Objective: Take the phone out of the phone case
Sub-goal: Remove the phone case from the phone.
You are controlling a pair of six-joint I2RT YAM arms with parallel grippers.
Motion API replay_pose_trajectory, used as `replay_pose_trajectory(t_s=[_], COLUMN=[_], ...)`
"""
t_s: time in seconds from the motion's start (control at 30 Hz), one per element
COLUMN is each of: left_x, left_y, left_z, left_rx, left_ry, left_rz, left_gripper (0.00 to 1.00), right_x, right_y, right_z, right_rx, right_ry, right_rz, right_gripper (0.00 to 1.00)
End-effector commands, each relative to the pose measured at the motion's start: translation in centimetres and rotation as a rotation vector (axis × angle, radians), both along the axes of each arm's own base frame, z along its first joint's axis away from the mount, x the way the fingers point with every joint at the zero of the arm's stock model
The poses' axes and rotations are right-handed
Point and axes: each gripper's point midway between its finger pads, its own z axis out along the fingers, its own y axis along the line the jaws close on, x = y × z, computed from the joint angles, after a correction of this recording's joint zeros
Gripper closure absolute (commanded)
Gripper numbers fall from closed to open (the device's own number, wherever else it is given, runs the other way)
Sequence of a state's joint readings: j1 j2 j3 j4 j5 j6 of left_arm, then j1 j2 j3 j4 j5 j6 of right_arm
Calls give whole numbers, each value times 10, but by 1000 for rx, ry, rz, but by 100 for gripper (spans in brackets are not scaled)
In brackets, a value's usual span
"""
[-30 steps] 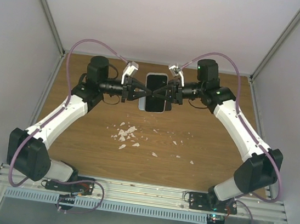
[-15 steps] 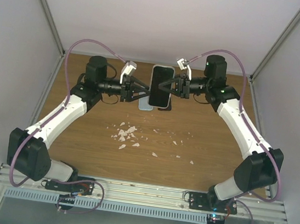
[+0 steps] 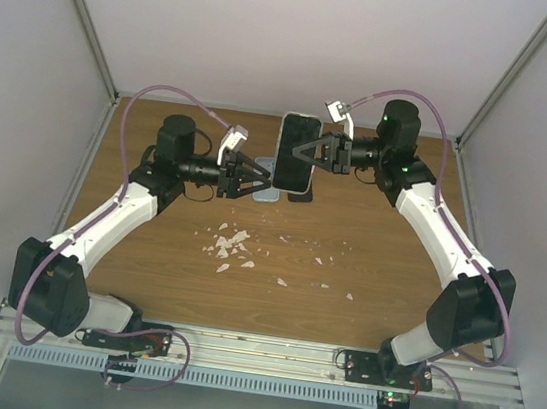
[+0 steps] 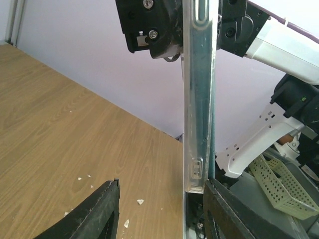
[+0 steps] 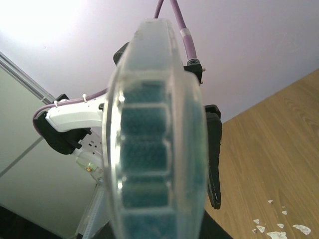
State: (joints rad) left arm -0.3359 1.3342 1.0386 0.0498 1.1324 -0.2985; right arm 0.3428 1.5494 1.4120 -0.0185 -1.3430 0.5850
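Observation:
The phone in its clear case (image 3: 296,153) has a dark screen and a pale rim. It hangs upright above the back of the table. My right gripper (image 3: 302,154) is shut on its right side. In the right wrist view the case (image 5: 154,144) fills the middle edge-on, with teal showing through, and one black finger (image 5: 214,154) shows beside it. My left gripper (image 3: 264,179) is open, just left of and below the phone. In the left wrist view (image 4: 162,184) the case's lower end (image 4: 198,149) hangs close to the right-hand finger (image 4: 227,211), not clamped.
A pale blue flat thing (image 3: 267,196) and a dark patch (image 3: 301,196) lie on the wooden table (image 3: 147,248) under the phone. White crumbs (image 3: 231,244) are scattered in the middle. Grey walls close in the sides and the back.
My right gripper has lifted the cased phone a little higher and turned it slightly. My left gripper was at the phone's left edge and now sits lower, apart from it.

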Motion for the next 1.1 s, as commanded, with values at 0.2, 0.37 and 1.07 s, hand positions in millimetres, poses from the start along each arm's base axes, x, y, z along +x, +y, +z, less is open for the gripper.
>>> replay_pose_trajectory(t_s=[0.2,0.37,1.07], left_x=[5,20,46], left_y=[-2,0,-1], left_z=[6,-6,-10], left_rx=[-6,30,39], left_ry=[-45,-17,30], left_rz=[37,113,189], left_gripper=[55,59,62], right_x=[-10,-16,-55], right_y=[-4,-5,15], right_z=[14,15,12], right_rx=[34,44,52], right_ry=[-31,-37,-61], right_rz=[51,74,237], right_gripper=[100,100,100])
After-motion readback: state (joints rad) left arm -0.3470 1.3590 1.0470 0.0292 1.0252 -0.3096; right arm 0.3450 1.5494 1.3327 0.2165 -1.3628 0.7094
